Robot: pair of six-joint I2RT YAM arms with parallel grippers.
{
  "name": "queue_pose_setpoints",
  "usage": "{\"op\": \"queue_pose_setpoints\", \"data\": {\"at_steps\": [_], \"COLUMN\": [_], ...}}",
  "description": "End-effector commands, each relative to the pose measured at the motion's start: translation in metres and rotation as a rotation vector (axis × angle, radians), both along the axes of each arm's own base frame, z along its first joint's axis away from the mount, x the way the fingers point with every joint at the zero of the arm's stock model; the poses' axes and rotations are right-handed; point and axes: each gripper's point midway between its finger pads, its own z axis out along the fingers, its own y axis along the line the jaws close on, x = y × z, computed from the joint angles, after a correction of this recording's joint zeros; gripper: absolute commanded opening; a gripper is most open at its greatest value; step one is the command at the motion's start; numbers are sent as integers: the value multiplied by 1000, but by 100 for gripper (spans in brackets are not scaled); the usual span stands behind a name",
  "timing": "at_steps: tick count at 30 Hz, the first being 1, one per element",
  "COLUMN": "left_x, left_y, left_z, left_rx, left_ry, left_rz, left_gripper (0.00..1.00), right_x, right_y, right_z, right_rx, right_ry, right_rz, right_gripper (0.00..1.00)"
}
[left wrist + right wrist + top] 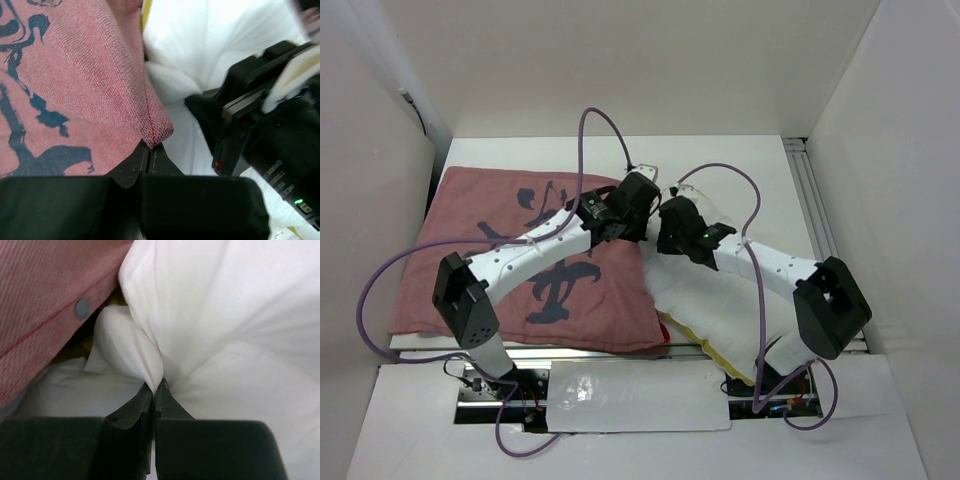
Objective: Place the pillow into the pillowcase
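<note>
Left pincer (150, 148) pinches the case (75, 80) hem, right pincer (156, 386) the pillow (230, 315); I reckon most of it lies outside.

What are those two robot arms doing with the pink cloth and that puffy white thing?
They are putting a pillow into its cover. The left gripper is pinching the edge of the pink pillowcase. The right gripper is pinching a bunch of the white pillow right next to that edge. From above, most of the pillow lies outside the case, on its right.
</note>
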Motion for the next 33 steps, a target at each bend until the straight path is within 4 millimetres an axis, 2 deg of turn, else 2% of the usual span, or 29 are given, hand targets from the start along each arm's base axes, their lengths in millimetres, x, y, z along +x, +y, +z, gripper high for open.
{"op": "queue_pose_setpoints", "data": {"at_steps": [1, 2, 3, 7, 9, 11, 12, 14, 17, 18, 19, 21, 22, 25, 26, 29, 33], "left_x": [-12, -14, -19, -21, -17, -13, -7, 0, 15, 23, 28, 32, 32, 34, 36, 33, 31], "left_y": [14, 16, 14, 16, 15, 9, 6, 0, -4, -6, -2, -3, -3, 0, 1, 5, 7], "left_z": [20, 20, 20, 23, 19, 14, 21, 23, 31, 40, 40, 37, 41, 41, 41, 41, 46], "left_rx": [-37, -43, -48, -54, -36, -26, -28, -26, -15, -35, -30, -33, -43, -51, -53, -50, -64], "left_ry": [-25, -23, -17, -22, -24, -15, -36, -45, -58, -74, -71, -62, -61, -59, -63, -61, -65], "left_rz": [70, 77, 62, 61, 61, 61, 62, 53, 79, 90, 102, 105, 113, 130, 147, 160, 168], "left_gripper": [0, 0, 0, 0, 0, 0, 0, 0, 0, 0, 0, 0, 0, 0, 0, 0, 0], "right_x": [-6, 0, 11, 41, 47, 47, 40, 23, -17, -29, -46, -63, -71, -88, -95, -110, -114], "right_y": [-56, -68, -95, -123, -111, -91, -85, -61, -47, -46, -45, -43, -49, -42, -42, -13, 8], "right_z": [-13, -8, -7, 14, 28, 44, 50, 49, 40, 39, 36, 34, 34, 35, 30, 27, -4], "right_rx": [-185, -191, -249, -240, -194, -153, -156, -110, -133, -136, -167, -165, -186, -172, -179, -120, -126], "right_ry": [29, 14, -7, -48, -74, -105, -112, -69, 13, 26, 58, 88, 102, 115, 138, 146, 168], "right_rz": [-255, -331, -438, -591, -527, -428, -359, -220, -86, -71, -34, -28, -44, -13, 7, 143, 246], "right_gripper": [0, 0, 0, 0, 0, 0, 0, 0, 0, 0, 0, 0, 0, 0, 0, 0, 0]}}
